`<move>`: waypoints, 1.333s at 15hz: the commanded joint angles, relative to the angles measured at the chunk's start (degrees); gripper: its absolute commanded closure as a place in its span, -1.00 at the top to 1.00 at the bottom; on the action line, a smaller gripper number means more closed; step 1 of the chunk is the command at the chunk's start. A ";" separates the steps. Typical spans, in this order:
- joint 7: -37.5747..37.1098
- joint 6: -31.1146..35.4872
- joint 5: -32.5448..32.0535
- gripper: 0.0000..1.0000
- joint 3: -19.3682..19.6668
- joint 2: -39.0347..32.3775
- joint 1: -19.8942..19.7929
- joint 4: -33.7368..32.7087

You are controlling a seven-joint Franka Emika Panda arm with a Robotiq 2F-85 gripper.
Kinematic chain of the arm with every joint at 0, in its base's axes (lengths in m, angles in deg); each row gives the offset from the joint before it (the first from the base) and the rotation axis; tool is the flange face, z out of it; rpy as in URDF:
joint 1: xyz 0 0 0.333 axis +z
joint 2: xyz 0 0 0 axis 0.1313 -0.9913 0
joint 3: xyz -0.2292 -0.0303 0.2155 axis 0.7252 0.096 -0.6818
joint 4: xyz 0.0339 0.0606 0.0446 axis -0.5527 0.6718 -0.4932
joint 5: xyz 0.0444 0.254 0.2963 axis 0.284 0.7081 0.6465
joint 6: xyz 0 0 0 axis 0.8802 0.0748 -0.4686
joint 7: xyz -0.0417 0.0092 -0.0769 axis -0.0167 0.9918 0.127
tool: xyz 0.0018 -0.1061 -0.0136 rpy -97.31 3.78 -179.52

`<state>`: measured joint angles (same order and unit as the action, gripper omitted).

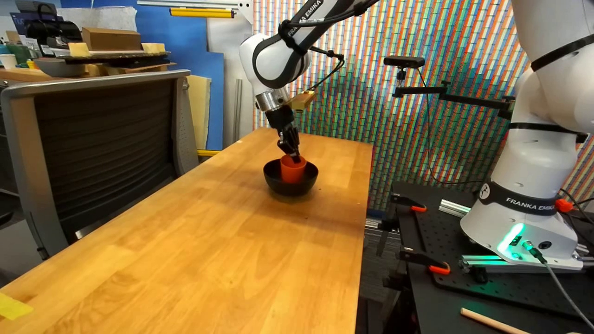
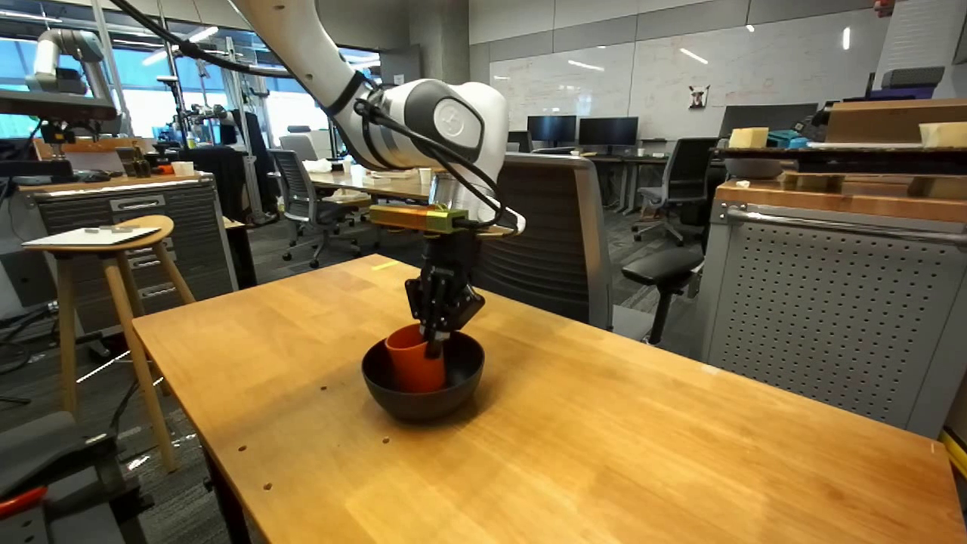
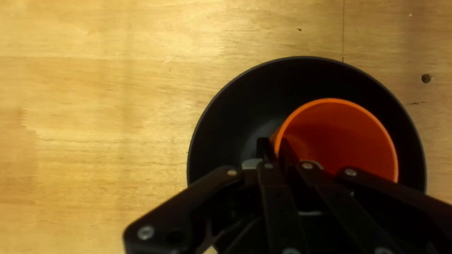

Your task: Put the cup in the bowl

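The orange-red cup (image 1: 293, 172) is inside the black bowl (image 1: 288, 187) in both exterior views; the cup (image 2: 418, 367) leans slightly in the bowl (image 2: 421, 408). My gripper (image 1: 295, 159) points down over the bowl, also in an exterior view (image 2: 434, 346). In the wrist view the fingertips (image 3: 275, 146) are closed on the wall of the cup (image 3: 346, 141) at its rim, one finger inside and one outside. The cup sits toward the right side of the bowl (image 3: 243, 102). The cup's base is hidden, so I cannot tell whether it touches the bowl's floor.
The bowl stands on a long wooden table (image 1: 222, 260). A dark office chair (image 1: 106, 139) stands along one table edge. A yellow tape piece (image 1: 13, 306) lies at a table corner. The robot base (image 1: 519, 208) stands on a separate black bench beside the table.
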<state>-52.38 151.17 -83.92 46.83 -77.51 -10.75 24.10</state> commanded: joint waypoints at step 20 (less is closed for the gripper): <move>2.01 2.26 -5.76 1.00 -2.05 31.28 1.25 12.55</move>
<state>-50.36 153.55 -89.69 44.91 -46.14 -9.38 36.78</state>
